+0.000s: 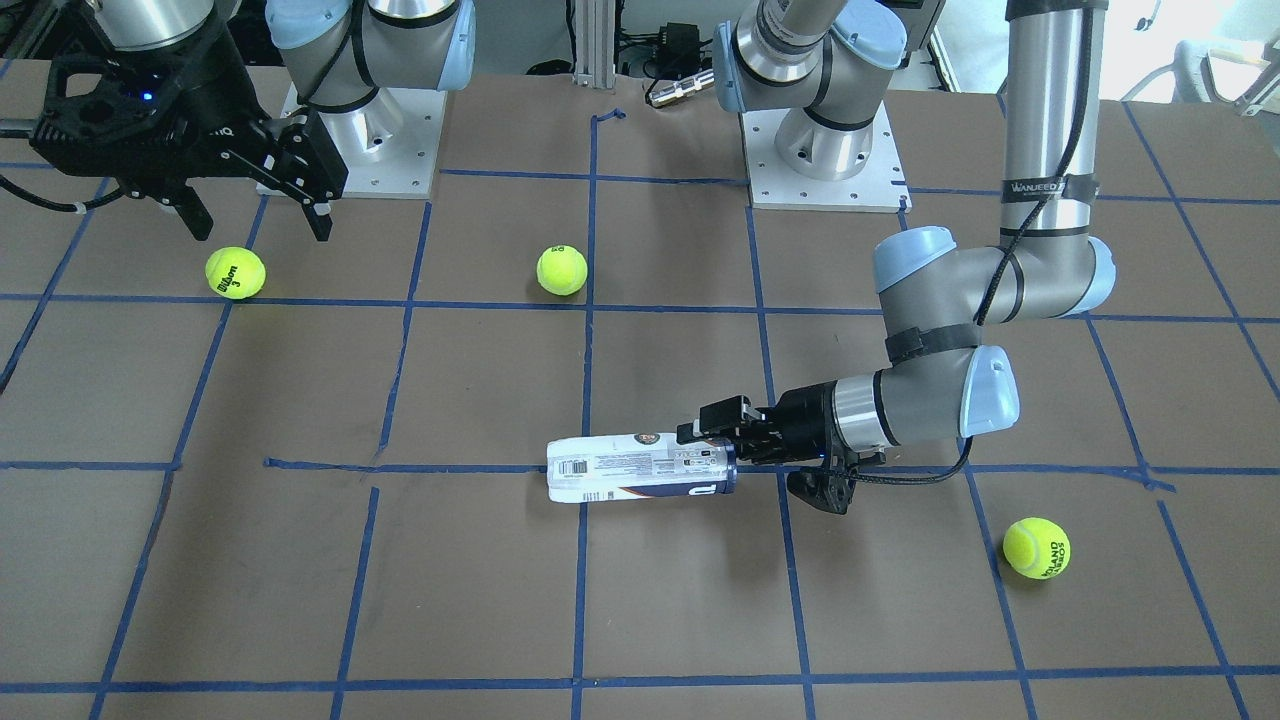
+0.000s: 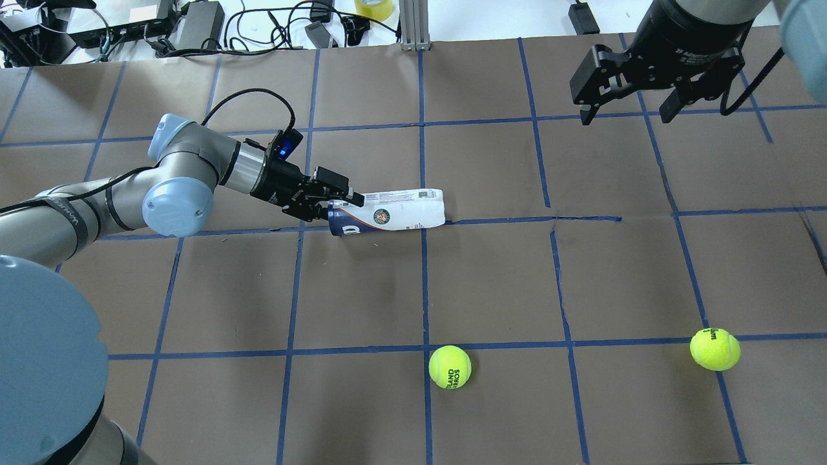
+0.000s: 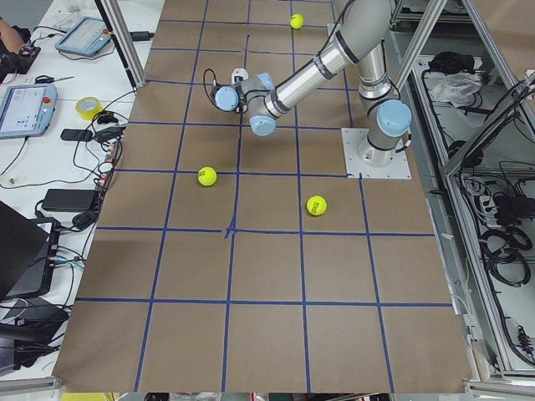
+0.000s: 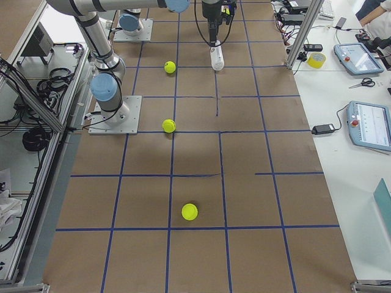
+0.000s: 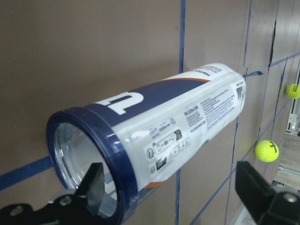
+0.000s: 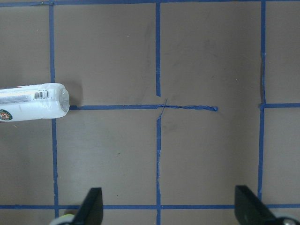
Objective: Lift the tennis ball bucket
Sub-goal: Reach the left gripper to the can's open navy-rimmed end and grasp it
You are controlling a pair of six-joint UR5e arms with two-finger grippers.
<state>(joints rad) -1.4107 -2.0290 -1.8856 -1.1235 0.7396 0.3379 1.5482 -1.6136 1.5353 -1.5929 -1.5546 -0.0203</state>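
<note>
At tennis ball bucket (image 2: 400, 210) rim, left claw (image 2: 336, 205) spread; right claw (image 2: 625, 116) spread, well apart

The tennis ball bucket (image 2: 395, 210) lies at left claw (image 2: 338, 200).

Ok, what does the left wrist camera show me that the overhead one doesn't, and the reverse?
Left wrist only: the navy-rimmed mouth of the tennis ball bucket, one finger of the open left hand in front of it, the other beyond its side. Overhead only: the open right hand, far from the bucket, and the label's round logo. Both: the bucket lying on its side on the table.
</note>
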